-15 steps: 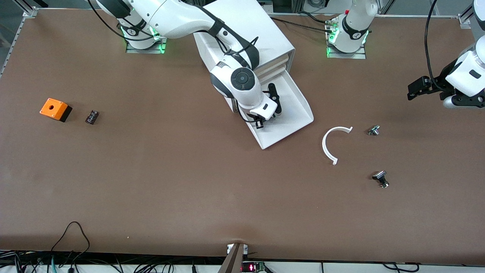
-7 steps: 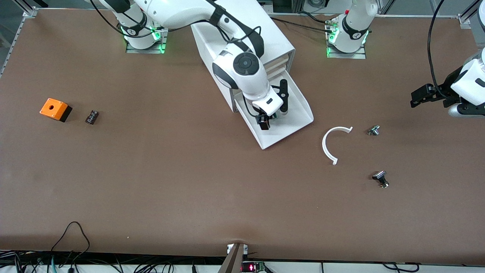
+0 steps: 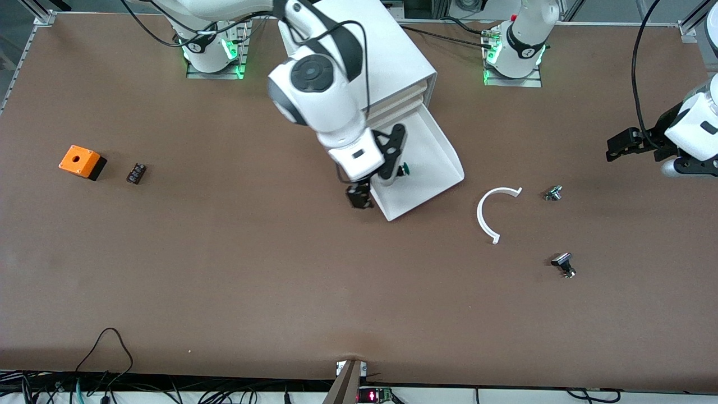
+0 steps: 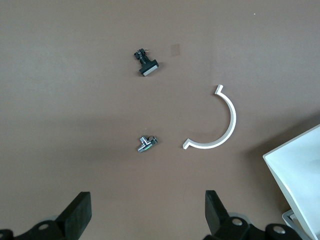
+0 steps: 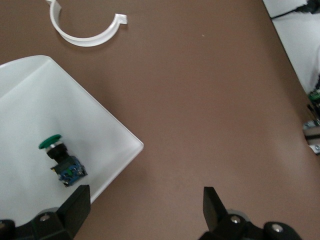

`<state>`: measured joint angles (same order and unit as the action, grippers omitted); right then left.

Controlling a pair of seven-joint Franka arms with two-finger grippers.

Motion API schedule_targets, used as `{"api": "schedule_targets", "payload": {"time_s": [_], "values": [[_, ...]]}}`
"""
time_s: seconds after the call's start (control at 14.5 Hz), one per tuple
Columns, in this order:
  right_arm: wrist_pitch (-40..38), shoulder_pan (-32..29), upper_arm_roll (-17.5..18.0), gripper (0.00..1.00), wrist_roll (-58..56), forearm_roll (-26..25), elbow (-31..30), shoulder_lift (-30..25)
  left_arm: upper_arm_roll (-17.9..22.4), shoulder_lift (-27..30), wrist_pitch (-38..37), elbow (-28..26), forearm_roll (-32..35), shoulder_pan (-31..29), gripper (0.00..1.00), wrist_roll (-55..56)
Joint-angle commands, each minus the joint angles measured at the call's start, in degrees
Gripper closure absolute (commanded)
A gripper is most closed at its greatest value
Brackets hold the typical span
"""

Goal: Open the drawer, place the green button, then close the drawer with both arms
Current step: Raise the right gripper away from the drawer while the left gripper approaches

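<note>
The drawer [image 3: 440,160] is pulled out of the white cabinet [image 3: 387,50] as a shallow white tray. The green-capped button [image 3: 403,168] lies on its side in the tray about midway along it; it also shows in the right wrist view [image 5: 60,160] inside the tray [image 5: 30,100]. My right gripper [image 3: 384,171] hangs open and empty above the tray's front corner, apart from the button; its jaws show wide apart in the right wrist view [image 5: 145,210]. My left gripper [image 3: 622,143] waits open and empty in the air at the left arm's end of the table [image 4: 147,215].
A white C-shaped ring [image 3: 493,213] lies beside the drawer, with a silver part [image 3: 553,193] and a black-and-silver part [image 3: 563,264] toward the left arm's end. An orange box with a hole [image 3: 82,161] and a small black part [image 3: 136,173] lie toward the right arm's end.
My right gripper has let go of the button in the drawer, risen, and drawn toward the right arm's end. The button now lies free in the tray. The left arm has barely moved.
</note>
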<state>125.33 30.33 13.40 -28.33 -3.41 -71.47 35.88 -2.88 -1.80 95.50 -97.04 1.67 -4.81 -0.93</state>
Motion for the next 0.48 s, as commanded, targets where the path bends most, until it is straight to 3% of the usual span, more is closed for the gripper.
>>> {"api": "schedule_targets", "payload": {"time_s": [0.0, 0.14, 0.28, 0.41], "values": [[-3.33, -3.77, 0.66, 0.00, 8.77, 2.25, -0.60, -2.03, 0.24, -1.28, -1.54, 2.47, -0.61, -0.72, 0.00, 0.57], [-4.30, -4.31, -0.82, 0.00, 16.34, 1.74, -0.69, -2.39, 0.15, -1.80, -1.54, 2.56, -0.61, -0.55, 0.00, 0.49], [-8.23, -4.40, -4.77, 0.00, 23.80, 3.05, -1.74, -2.83, 0.24, -3.47, -1.11, 2.91, 0.17, -0.37, 0.00, 0.40], [-12.73, -5.10, -8.03, 0.00, 34.43, 4.20, -2.71, -3.27, 0.24, -7.68, -1.45, 7.11, 0.18, -0.37, 0.00, 0.49]]}}
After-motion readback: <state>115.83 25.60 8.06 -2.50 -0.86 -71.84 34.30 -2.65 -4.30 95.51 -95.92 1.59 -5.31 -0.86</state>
